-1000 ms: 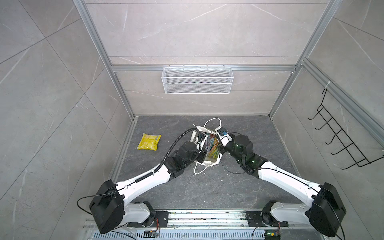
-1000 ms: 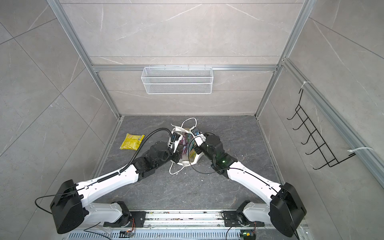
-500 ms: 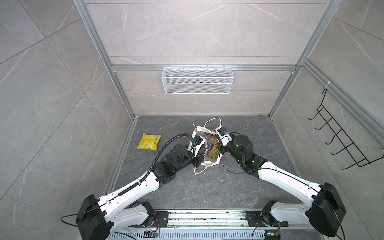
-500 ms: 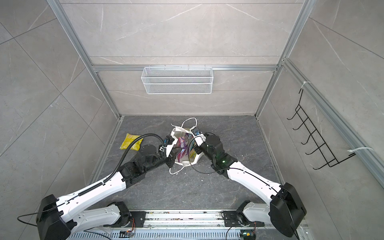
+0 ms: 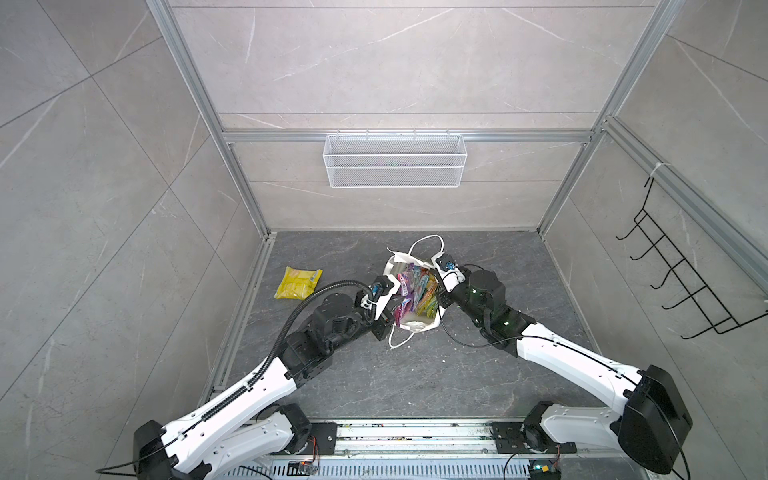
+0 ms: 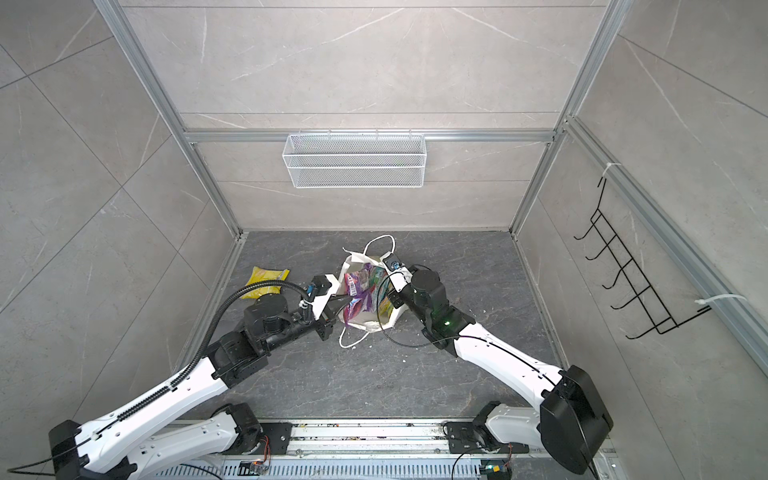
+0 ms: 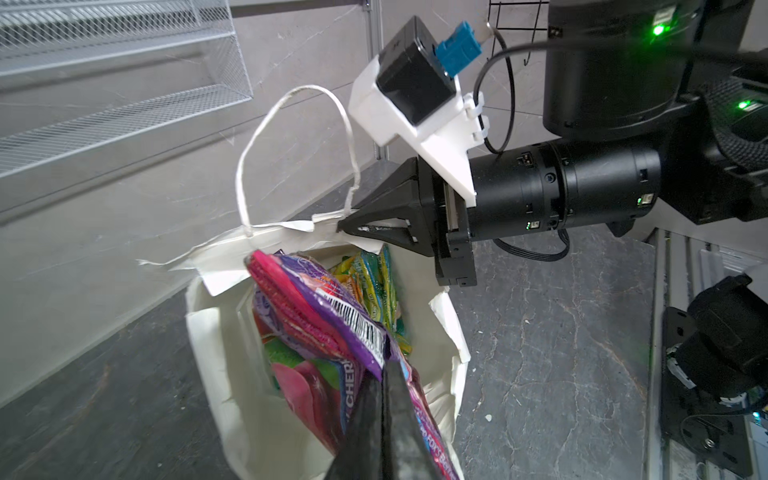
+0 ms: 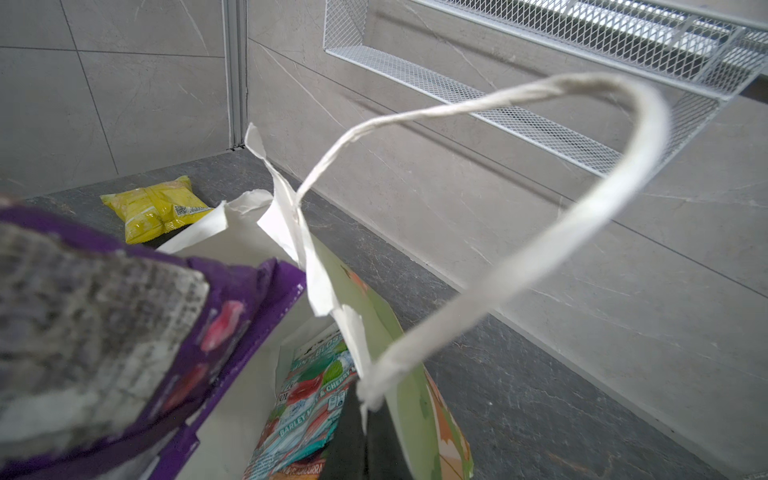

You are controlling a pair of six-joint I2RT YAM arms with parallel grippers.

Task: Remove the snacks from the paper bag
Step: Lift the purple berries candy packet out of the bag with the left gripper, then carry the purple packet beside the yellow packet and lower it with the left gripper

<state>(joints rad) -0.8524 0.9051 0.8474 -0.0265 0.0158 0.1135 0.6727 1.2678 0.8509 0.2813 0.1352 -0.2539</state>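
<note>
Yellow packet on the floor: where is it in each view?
Top view: yellow packet on the floor, left of the paper bag.
Top view: same spot, the left arm's cable crossing it.
Left wrist: not in it.
Right wrist: on the floor beyond the bag's torn rim.
Landmark: white wire mesh basket on the back wall, in all four.

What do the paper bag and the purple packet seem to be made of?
The paper bag: matte white paper, judging by its torn, creased rim; the handle looks like twisted paper cord. The purple packet: probably glossy plastic film, shiny and crinkled.
</note>
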